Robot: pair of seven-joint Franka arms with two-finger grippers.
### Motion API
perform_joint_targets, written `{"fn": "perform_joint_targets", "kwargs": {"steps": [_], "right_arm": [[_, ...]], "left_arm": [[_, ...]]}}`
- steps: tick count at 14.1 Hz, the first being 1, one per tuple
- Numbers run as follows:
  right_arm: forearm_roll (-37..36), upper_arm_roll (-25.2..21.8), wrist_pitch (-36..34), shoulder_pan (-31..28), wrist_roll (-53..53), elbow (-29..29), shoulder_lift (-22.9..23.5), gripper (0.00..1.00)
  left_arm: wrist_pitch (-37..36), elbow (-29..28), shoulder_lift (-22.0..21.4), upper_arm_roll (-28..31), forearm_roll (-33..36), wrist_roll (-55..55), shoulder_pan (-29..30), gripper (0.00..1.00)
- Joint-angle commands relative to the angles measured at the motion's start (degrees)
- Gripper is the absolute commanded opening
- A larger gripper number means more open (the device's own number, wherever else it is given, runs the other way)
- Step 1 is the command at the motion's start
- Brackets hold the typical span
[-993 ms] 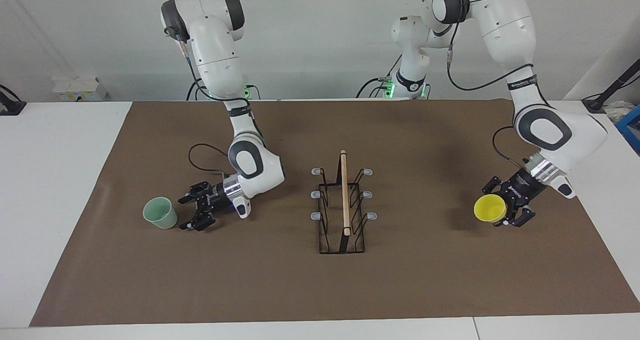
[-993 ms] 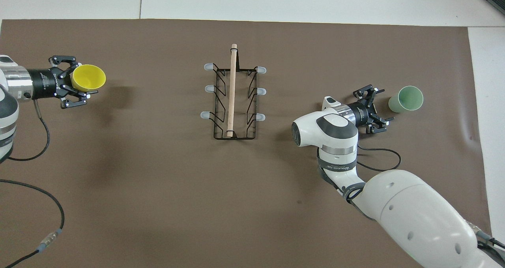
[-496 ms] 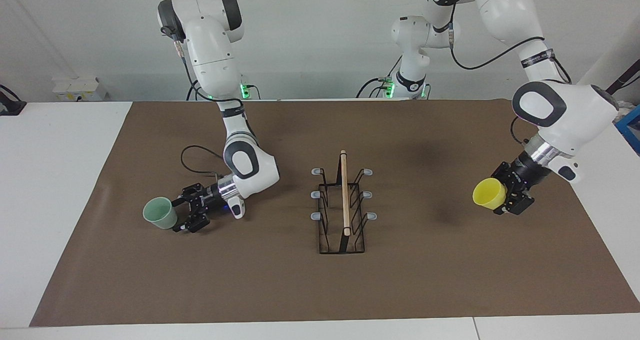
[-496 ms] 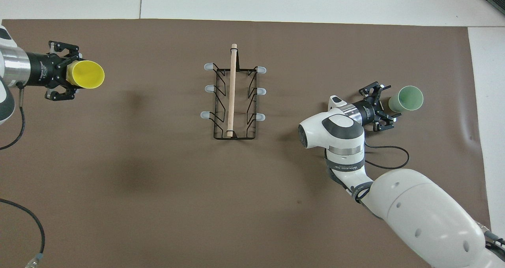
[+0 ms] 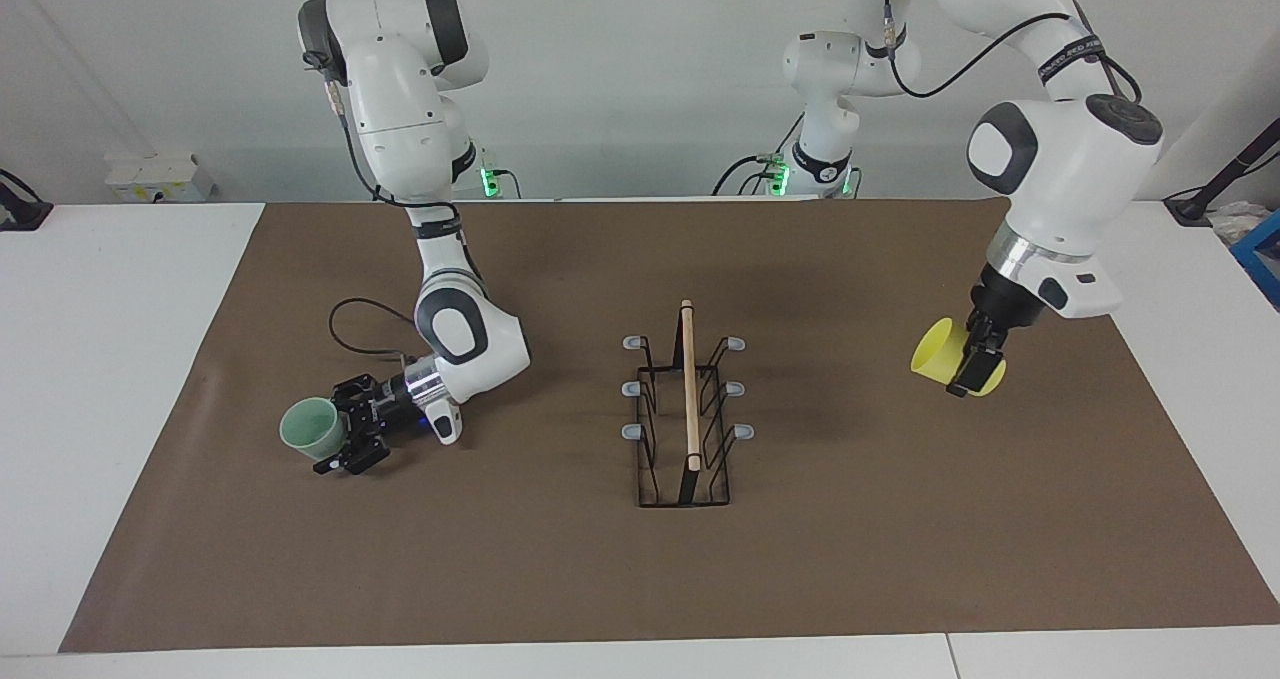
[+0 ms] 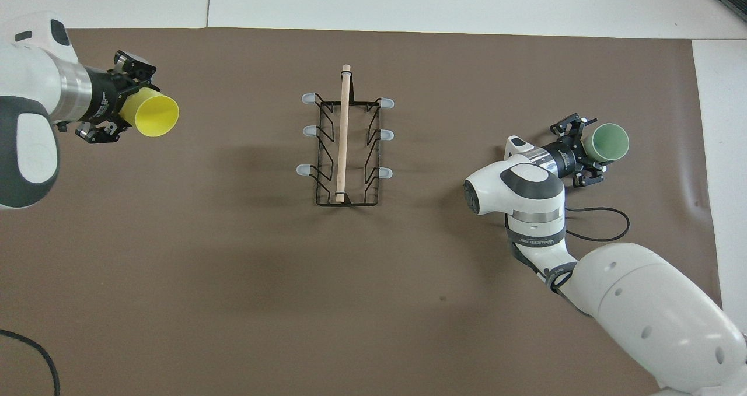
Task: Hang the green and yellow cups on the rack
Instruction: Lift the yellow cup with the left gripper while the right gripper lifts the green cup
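The rack [image 5: 690, 399] stands in the middle of the brown mat, with its wooden bar on top and grey-tipped prongs on both sides; it also shows in the overhead view [image 6: 343, 133]. My left gripper [image 5: 970, 367] [image 6: 124, 104] is shut on the yellow cup [image 5: 935, 356] [image 6: 153, 113]. It holds the cup in the air over the mat toward the left arm's end, mouth toward the rack. My right gripper [image 5: 338, 442] [image 6: 585, 151] is low at the mat toward the right arm's end, with its fingers open around the base of the green cup [image 5: 305, 427] [image 6: 608, 141].
The brown mat [image 5: 860, 559] covers most of the white table. A black cable [image 5: 350, 319] loops by the right wrist. White table margins lie at both ends.
My right gripper moved onto the green cup with its fingers open round it, nudging it toward the table end. My left gripper rose with the yellow cup, turned, and moved toward the rack.
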Motion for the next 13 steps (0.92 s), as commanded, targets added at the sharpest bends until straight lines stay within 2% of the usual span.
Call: {"fn": "perform_joint_targets", "kwargs": {"steps": [1,3,4,6,7,9,11,13], "right_arm": [[-4.13,-0.20,0.74,-2.76,1.67,-1.32,2.24,1.00],[-5.53,-0.11,0.91,-3.47,1.59,-1.32,2.15,1.00],[-5.54,-0.11,1.70,-3.64,1.06,-1.15,2.15,0.81],[-5.54,-0.20,1.79,-3.56,0.80,-1.06,2.06,0.29],[-5.54,-0.11,1.79,-3.56,0.36,-1.06,1.97,0.15],[-4.58,-0.11,1.62,-3.30,-1.57,-0.45,1.01,0.02],[0.75,0.41,2.84,-3.56,-6.65,1.13,-1.97,0.00],[11.54,0.59,7.14,-4.08,-12.28,2.98,-5.30,0.00]], "left_arm": [[0.83,-5.29,-4.30,-4.77,9.05,-0.93,0.00,0.00],[1.80,-9.16,-7.03,-8.46,15.73,-3.12,0.00,0.00],[4.07,-10.92,-7.65,-10.48,18.98,-5.22,0.00,0.00],[9.25,-14.44,-8.62,-14.26,25.75,-13.89,0.17,0.00],[11.89,-16.80,-9.67,-15.59,29.70,-17.16,0.17,0.00],[21.71,-21.82,-10.99,-16.74,37.26,-22.97,0.17,0.00],[26.92,-23.76,-11.17,-17.27,42.98,-25.45,0.17,0.00],[28.17,-24.03,-11.00,-18.50,46.86,-28.86,0.08,0.00]]}}
